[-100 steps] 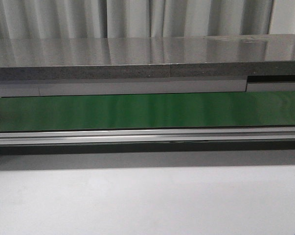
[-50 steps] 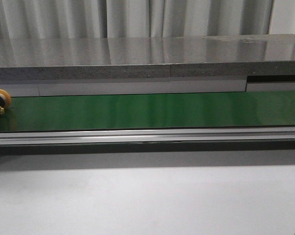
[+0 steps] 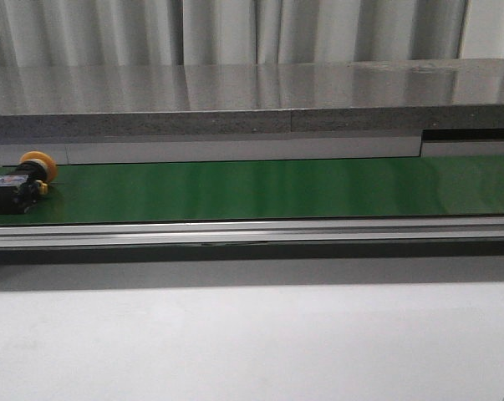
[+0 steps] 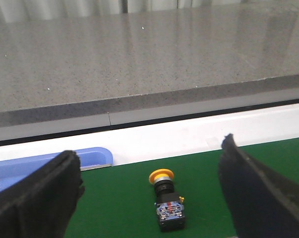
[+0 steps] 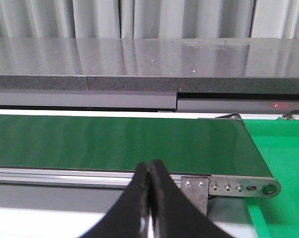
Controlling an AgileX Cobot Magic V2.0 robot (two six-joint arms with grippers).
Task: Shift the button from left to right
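Observation:
The button (image 3: 22, 182) lies on its side at the far left of the green conveyor belt (image 3: 260, 188), its yellow cap turned toward the back. In the left wrist view the button (image 4: 168, 201) lies on the belt between my two spread fingers, touching neither. My left gripper (image 4: 149, 151) is open, hanging above the belt. My right gripper (image 5: 150, 164) is shut with nothing between its fingers, in front of the belt's near rail by its right end. Neither gripper shows in the front view.
A grey stone counter (image 3: 252, 96) runs behind the belt. A metal rail (image 3: 252, 231) edges its near side, with a white tabletop (image 3: 252, 342) in front. A blue tray (image 4: 50, 162) sits past the belt's far side. The belt's right end has a bolted bracket (image 5: 228, 187) beside a green mat (image 5: 283, 158).
The button came into the front view from the left edge and has travelled rightward along the belt. One second ago the button was just coming into view.

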